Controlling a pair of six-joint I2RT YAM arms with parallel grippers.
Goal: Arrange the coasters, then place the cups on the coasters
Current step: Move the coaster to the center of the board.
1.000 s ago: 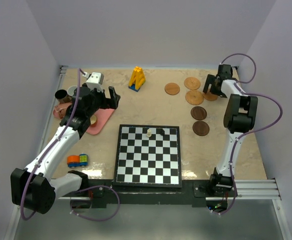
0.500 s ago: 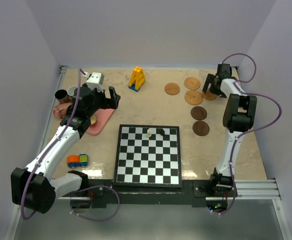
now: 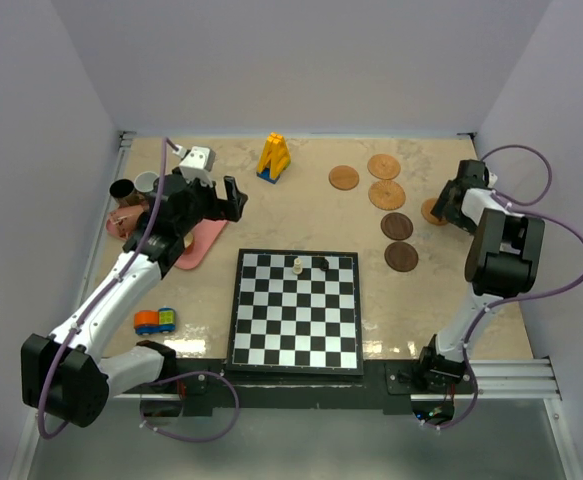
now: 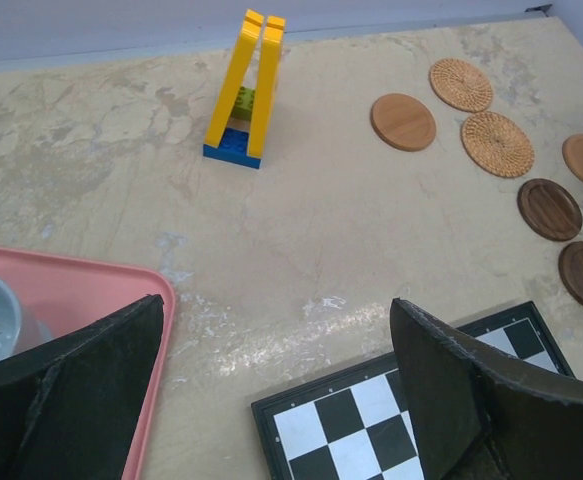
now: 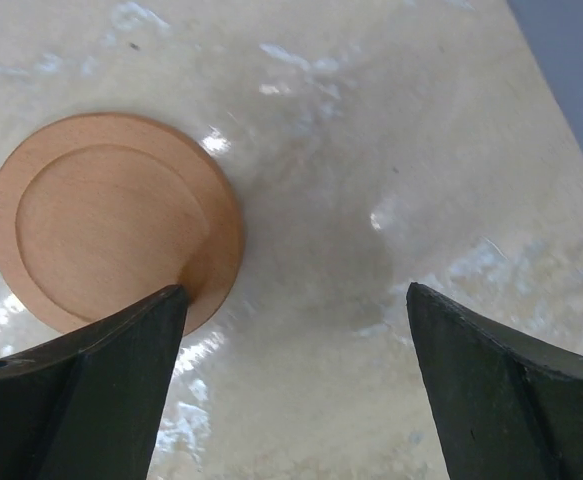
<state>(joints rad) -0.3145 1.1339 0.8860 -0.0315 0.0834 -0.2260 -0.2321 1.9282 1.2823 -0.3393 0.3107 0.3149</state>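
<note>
The flat pink plastic tray (image 3: pixel 203 245) beneath the left gripper (image 4: pixel 279 305), whose jaws stand spread and empty, holds the small handled mugs (image 3: pixel 123 190), so no cup is placed yet. The thin round wooden coasters (image 3: pixel 387 194) lie loosely clustered ahead of it; the right gripper (image 5: pixel 296 290), also spread and empty, hovers with one light tan disc (image 5: pixel 111 215) beside one fingertip, so arranging looks barely begun

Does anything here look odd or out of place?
Nothing looks spilled or broken. One tan coaster lies apart from the other five coasters, by the open right gripper.
</note>
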